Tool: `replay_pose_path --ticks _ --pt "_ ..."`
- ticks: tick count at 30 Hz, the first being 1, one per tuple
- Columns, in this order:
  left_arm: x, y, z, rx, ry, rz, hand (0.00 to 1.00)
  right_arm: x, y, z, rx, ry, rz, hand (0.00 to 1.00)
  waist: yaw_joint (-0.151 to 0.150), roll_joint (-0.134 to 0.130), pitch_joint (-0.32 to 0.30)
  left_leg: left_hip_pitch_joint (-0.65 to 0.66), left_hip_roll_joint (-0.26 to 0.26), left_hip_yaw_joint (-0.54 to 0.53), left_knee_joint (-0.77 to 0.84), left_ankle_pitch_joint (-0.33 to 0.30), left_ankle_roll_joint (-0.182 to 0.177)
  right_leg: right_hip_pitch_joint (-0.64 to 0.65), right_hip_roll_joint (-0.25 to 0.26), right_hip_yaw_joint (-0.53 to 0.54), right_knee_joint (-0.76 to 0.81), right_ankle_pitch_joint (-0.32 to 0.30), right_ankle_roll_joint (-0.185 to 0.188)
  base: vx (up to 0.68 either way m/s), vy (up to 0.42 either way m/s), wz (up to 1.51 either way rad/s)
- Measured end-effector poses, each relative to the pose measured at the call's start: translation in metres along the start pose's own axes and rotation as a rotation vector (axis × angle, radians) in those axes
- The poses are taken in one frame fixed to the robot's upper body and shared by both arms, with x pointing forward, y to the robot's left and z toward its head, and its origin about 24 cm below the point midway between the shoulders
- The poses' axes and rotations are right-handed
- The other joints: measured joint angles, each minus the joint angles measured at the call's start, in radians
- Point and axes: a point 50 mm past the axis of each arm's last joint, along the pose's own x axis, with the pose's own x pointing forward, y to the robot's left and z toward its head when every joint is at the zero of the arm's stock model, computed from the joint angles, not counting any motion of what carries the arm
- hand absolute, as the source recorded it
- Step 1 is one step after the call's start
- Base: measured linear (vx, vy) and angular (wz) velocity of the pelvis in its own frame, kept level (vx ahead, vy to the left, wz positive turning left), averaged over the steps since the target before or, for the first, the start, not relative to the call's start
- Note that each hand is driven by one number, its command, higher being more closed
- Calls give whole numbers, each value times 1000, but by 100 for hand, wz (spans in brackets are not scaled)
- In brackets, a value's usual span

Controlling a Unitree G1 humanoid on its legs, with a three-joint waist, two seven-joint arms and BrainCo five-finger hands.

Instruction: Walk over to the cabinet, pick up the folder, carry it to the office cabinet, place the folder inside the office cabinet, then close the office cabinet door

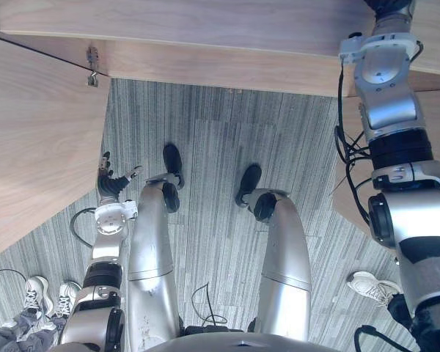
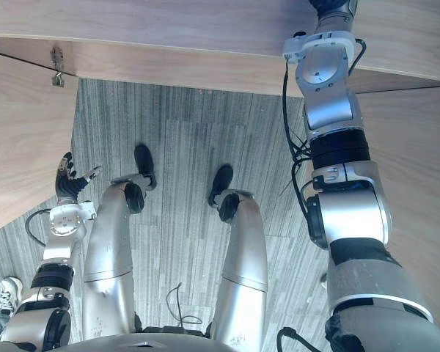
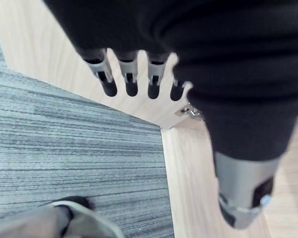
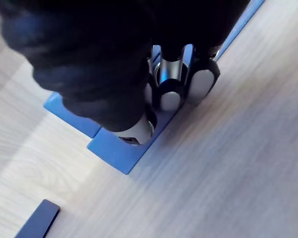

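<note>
Your right hand (image 4: 171,84) appears closed on the blue folder (image 4: 116,153). Its fingers curl over the upper face near a corner and the thumb presses in at the edge beside them. The folder lies on a pale wooden surface (image 4: 238,148). Expect it to be thick, box-like and fairly stiff, with smooth covers that could slide out of a pinch. A corner hold will likely let it droop or swing, so a grip further in along the long edge looks steadier. Your left hand (image 1: 114,180) hangs low beside the cabinet door (image 1: 29,147), fingers relaxed and holding nothing. The right hand's dark cover hides most of the folder, so its full outline and whether anything is inside cannot be told. A small dark blue strip (image 4: 37,220) lies apart from the folder on the same surface, and what it is cannot be made out.
</note>
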Motion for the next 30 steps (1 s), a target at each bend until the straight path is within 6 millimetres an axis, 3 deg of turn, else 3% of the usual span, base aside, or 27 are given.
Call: replay_pose_path --ticks 11,15,18,25,30 --pt "-3 3 -11 -10 63 14 0 6 -20 -16 265 156 -119 100 4 0 0 18 -1 8 -31 26 2 8 1 -1 -22 16 -1 -41 15 0" --pt "-4 4 -15 -4 88 16 0 -12 -25 -35 327 217 -165 100 3 -1 -1 43 5 8 -25 22 2 41 4 -5 -28 19 -7 -10 9 -2" --pt "-8 6 -22 2 119 18 0 -47 -12 -38 392 214 -147 100 -4 -2 -4 88 19 15 -14 -1 2 86 18 3 -37 15 -1 -15 18 -16" --pt "-18 -17 -32 -29 184 -29 0 -113 9 -14 556 132 -86 100 -39 -3 -9 209 23 33 -43 -15 -1 195 28 14 -74 15 -1 -3 -10 -4" --pt "-49 -31 -65 -21 317 -72 0 -197 48 -12 652 263 119 100 -55 -6 -83 411 34 71 -149 -29 -16 390 48 5 -216 36 13 43 -26 -17"
